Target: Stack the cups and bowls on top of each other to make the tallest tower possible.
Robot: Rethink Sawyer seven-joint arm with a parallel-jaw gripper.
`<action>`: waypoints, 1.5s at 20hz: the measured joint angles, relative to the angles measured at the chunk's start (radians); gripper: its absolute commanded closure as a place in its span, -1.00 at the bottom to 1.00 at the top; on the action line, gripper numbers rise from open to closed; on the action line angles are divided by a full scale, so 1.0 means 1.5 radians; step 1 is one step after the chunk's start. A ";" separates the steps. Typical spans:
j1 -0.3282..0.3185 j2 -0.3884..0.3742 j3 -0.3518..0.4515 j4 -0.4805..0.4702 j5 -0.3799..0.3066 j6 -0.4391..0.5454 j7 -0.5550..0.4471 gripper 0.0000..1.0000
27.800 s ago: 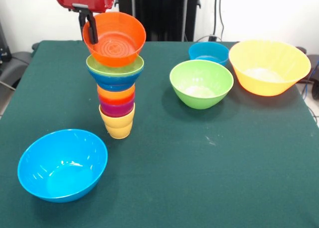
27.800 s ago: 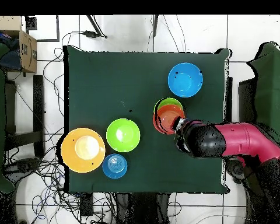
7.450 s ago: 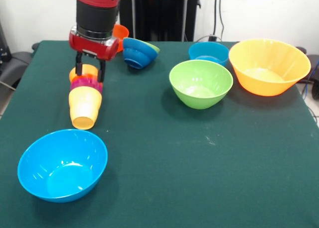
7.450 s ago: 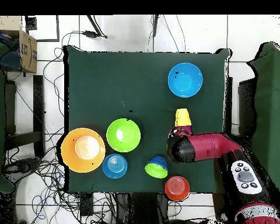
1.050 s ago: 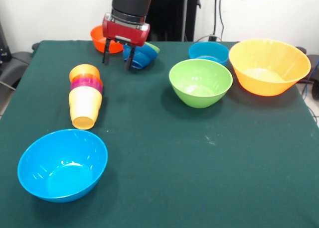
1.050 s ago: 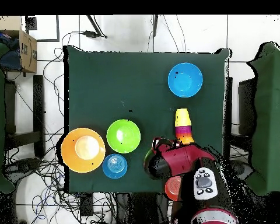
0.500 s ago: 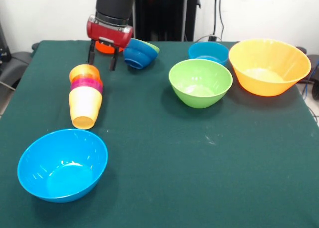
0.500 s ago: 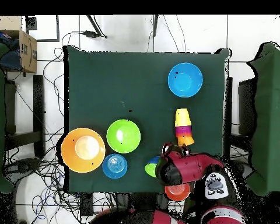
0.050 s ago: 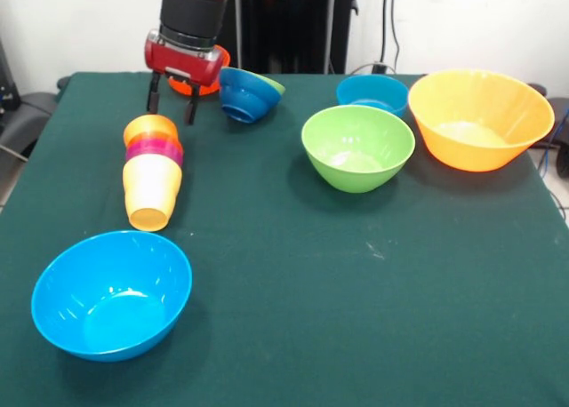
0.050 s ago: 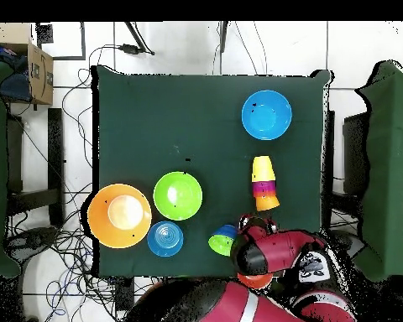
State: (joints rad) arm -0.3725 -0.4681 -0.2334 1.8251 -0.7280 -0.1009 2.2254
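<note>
Nested plastic cups [image 9: 152, 174] lie tipped over on the green surface [image 9: 356, 274], yellow one nearest the big light-blue bowl [image 9: 111, 293]. Fingers [image 9: 170, 99] spread open, empty, hovering just behind them.

My gripper [image 9: 171, 99]: fingers parted, empty, above nested cups [image 9: 151, 171] lying sideways; orange-red bowl [image 9: 197, 83] behind; tipped blue bowls [image 9: 248, 95] beside.

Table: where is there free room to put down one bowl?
The widest bare cloth lies right of the big light blue bowl, nearer than the green bowl. It is crowded around the hand, by the fallen cups and tipped dark blue bowl.
</note>
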 measured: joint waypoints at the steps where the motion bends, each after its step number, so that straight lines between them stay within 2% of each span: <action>1: -0.002 0.004 -0.001 0.000 0.000 -0.006 0.000 -1.00; 7: -0.025 0.015 0.006 0.001 -0.006 -0.058 0.000 -1.00; 14: -0.072 0.004 0.035 0.001 -0.053 -0.154 0.000 -1.00; 20: -0.063 -0.031 0.035 0.002 -0.074 -0.237 0.000 -1.00; 30: -0.048 -0.057 0.037 0.002 -0.078 -0.293 0.000 -1.00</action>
State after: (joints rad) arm -0.4449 -0.5542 -0.1783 1.8278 -0.8449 -0.5405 2.2254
